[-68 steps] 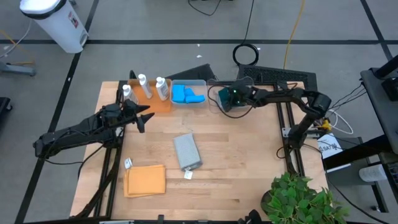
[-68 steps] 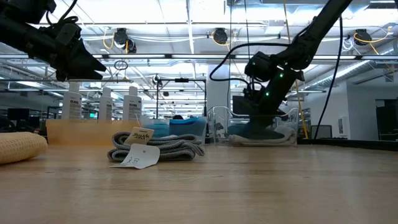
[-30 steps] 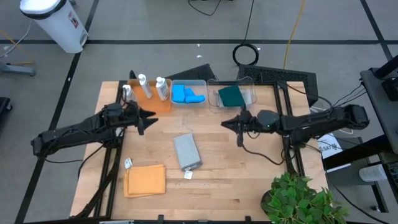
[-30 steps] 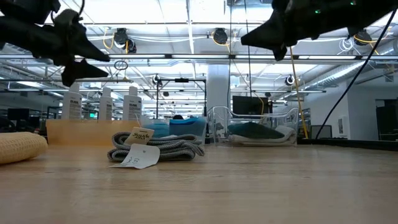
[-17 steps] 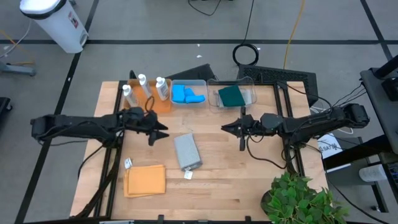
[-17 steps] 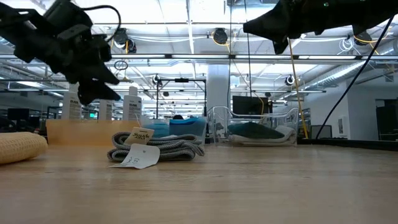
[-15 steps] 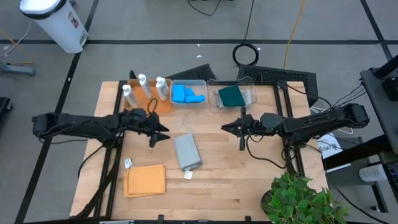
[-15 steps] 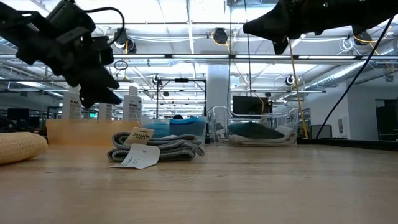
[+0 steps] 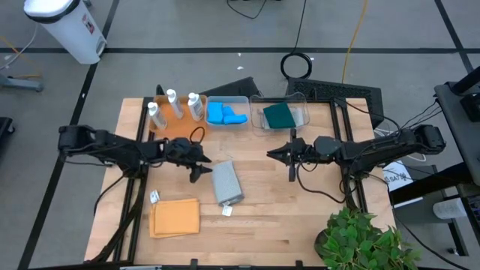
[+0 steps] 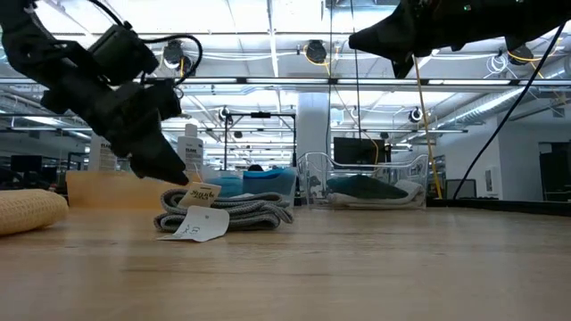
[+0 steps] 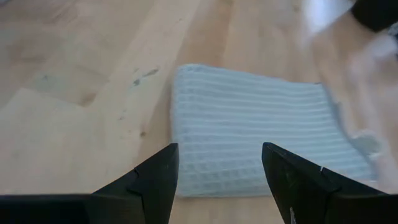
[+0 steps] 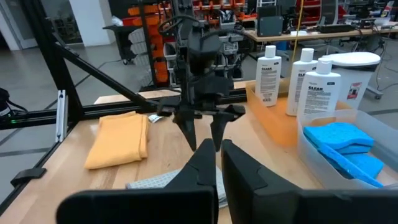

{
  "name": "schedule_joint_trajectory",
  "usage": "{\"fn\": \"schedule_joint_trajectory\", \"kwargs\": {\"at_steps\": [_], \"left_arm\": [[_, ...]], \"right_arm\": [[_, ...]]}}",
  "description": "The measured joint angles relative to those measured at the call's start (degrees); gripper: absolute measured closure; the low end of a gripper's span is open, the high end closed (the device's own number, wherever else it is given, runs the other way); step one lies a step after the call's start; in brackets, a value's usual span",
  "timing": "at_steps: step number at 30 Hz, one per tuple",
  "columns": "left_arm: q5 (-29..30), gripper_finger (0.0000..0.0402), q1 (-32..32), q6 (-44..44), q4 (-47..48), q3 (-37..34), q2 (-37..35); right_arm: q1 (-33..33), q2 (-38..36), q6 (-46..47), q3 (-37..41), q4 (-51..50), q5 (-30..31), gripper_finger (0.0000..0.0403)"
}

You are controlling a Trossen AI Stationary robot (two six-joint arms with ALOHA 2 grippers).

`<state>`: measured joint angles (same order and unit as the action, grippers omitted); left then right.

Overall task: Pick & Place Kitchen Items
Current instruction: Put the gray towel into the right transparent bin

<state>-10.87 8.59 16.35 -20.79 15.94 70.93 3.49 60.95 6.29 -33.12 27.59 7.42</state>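
The grey cloth (image 9: 225,182) lies flat mid-surface; the left claw (image 9: 196,170) hangs just above its end, fingers spread to straddle it. The right claw (image 9: 292,166) waits closed, apart.

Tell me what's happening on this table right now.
The left gripper hangs open just over the grey cloth in mid-table, not yet gripping it. The right gripper waits shut, raised and empty. A dark green cloth already lies in a clear bin; the orange cloth remains on the table.
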Motion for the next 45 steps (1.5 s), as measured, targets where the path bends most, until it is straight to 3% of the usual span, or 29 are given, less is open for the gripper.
{"fn": "schedule_joint_trajectory", "kwargs": {"at_steps": [8, 16, 23, 34, 38, 45], "left_arm": [[5.58, 0.0165, 1.73, -1.04, -0.89, 0.44, 5.92], [-3.51, 0.0165, 1.84, 0.25, -6.77, 0.52, 13.25], [-7.69, 0.0165, 1.86, 1.32, -13.79, 0.57, 18.16], [-11.84, 0.0168, 1.84, -0.17, -13.74, 0.57, 19.77], [-12.67, 0.0209, 1.8, -0.17, -13.4, 0.55, 19.79], [-13.26, 0.0359, 1.78, -0.16, -13.05, 0.5, 19.86]], "right_arm": [[0.0, 0.0, -0.12, 0.0, -0.18, 0.0, 0.0399], [0.0, 0.77, -0.12, 0.02, 0.02, 0.02, 0.0399], [0.0, 1.46, -0.12, 0.02, 0.39, 0.02, 0.0399], [0.0, 1.46, -0.14, 0.02, 0.44, 0.02, 0.0399], [0.0, 1.46, -0.14, 0.02, 0.44, 0.02, 0.0399], [0.0, 1.46, -0.14, 0.02, 0.44, 0.02, 0.0399]]}}
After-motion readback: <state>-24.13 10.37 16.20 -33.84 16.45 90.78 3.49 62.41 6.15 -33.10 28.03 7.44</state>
